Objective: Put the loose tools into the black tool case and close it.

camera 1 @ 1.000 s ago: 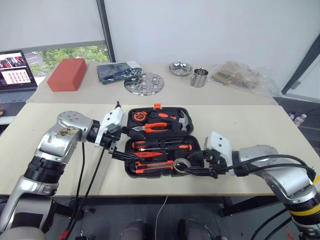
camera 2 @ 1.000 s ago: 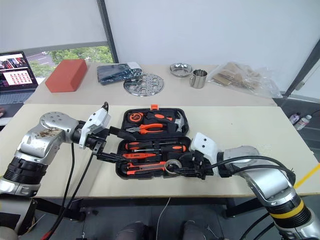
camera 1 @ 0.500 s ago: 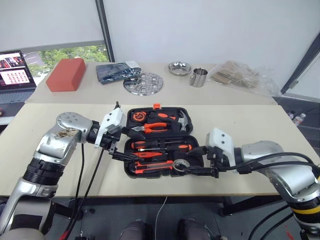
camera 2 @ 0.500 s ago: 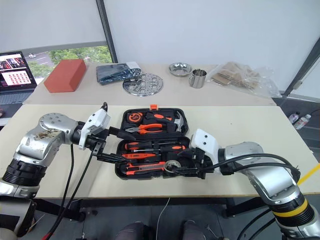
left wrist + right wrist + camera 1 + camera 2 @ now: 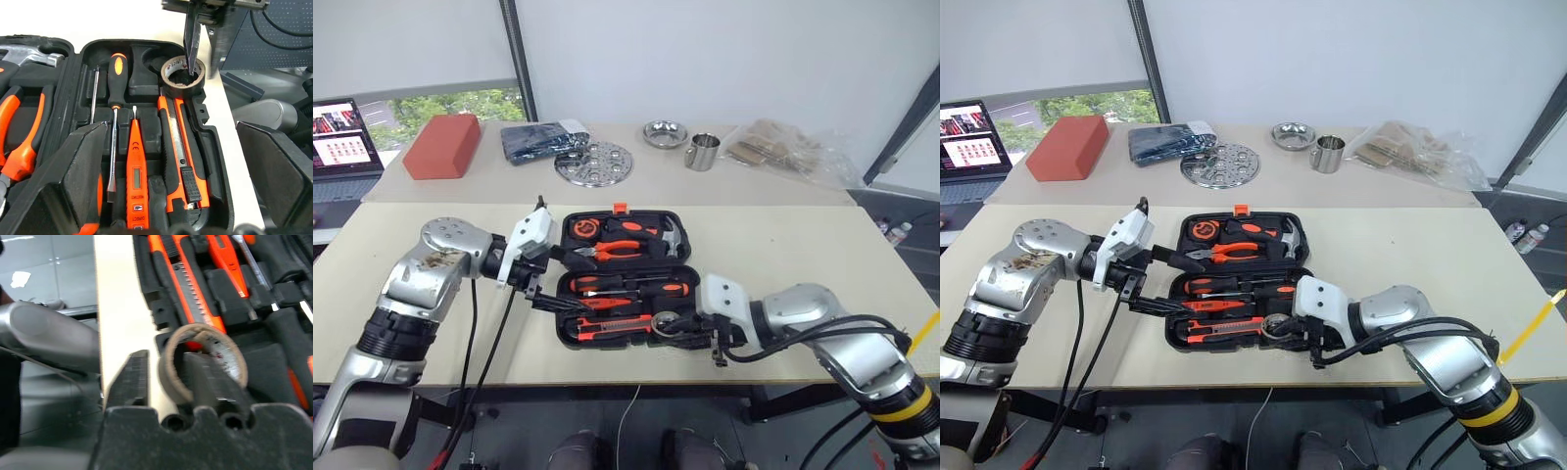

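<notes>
Tape roll (image 5: pixel 203 360), light, stiff and open-centred, sits with its wall between your right hand's closing fingers, one inside, over the black tool case (image 5: pixel 690 304) corner; left hand (image 5: pixel 551 277) gapes wide beside the screwdrivers (image 5: pixel 115 105); counter (image 5: pixel 783 255) beyond is roomy

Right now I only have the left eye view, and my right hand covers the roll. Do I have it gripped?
Observer: Not yet. In the right wrist view, the right hand has one finger inside the roll and the other outside, closing on its wall.
Operator: Is the roll over the case or the table?
Observer: Over the case. The left wrist view shows it tilted in the corner, just past the knife's end.
</notes>
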Controlling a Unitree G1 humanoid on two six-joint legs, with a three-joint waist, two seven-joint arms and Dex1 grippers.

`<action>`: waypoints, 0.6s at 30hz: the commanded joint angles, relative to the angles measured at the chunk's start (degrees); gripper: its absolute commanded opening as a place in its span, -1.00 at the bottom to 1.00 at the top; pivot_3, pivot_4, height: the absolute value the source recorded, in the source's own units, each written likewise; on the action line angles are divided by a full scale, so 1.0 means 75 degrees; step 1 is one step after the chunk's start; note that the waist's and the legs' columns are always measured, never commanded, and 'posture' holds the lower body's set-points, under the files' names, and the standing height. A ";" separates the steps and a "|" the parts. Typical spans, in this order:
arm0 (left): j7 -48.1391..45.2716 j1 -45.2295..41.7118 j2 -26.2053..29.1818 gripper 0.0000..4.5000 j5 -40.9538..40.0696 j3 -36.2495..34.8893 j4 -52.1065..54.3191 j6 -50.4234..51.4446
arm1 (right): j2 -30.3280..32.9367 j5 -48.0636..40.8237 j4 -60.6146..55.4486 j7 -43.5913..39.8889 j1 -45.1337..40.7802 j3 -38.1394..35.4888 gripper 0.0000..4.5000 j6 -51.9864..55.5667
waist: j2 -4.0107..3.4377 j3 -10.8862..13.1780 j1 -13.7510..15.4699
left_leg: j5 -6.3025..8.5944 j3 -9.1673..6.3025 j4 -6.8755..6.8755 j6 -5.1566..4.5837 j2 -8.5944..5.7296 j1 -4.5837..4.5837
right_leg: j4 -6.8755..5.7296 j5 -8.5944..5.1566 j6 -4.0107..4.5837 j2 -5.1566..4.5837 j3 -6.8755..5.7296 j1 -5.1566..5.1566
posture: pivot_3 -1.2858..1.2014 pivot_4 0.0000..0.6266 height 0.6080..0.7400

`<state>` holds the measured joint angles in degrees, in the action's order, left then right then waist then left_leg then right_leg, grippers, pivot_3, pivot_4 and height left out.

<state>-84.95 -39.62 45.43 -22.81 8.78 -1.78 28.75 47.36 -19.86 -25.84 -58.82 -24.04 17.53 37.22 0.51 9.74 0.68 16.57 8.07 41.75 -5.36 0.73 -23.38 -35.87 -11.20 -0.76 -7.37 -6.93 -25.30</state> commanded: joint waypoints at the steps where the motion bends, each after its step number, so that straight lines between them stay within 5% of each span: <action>1: -0.0049 -0.0198 0.0041 1.00 -0.0065 -0.0120 0.0020 -0.0063 | 0.0248 -0.0285 -0.0136 -0.0226 0.0009 -0.0572 -0.98 0.0062 | 0.0000 0.0000 0.0000 | 0.0000 0.0000 0.0000 0.0000 0.0000 -0.0001 | 0.0001 0.0006 0.0011 0.0000 -0.0001 0.0000 | 0.03 -0.52 0.91; 14: -0.0103 -0.0325 -0.0082 1.00 0.0041 -0.0025 -0.0186 -0.0152 | 0.0271 0.0378 0.0474 0.0110 0.0342 -0.0375 -0.98 -0.0096 | 0.0003 -0.0001 -0.0015 | 0.0000 0.0000 0.0000 0.0001 0.0002 0.0012 | 0.0000 -0.0001 -0.0003 0.0000 0.0002 0.0008 | 0.03 -0.52 0.91; 18: -0.0099 -0.0290 -0.0057 1.00 0.0032 -0.0050 -0.0131 -0.0112 | 0.0438 0.0158 0.0119 -0.0035 0.0412 -0.0597 -0.43 0.0162 | 0.0002 0.0000 0.0012 | 0.0000 -0.0001 0.0000 0.0001 0.0001 0.0010 | -0.0002 0.0000 -0.0001 -0.0007 0.0001 0.0007 | 0.03 -0.52 0.91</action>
<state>-85.58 -40.60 44.74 -22.37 8.96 -3.36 28.60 49.53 -18.05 -22.88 -58.51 -20.96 14.23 37.36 0.52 9.74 0.77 16.57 8.04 41.75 -5.36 0.73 -23.37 -35.88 -11.19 -0.76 -7.45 -6.96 -25.28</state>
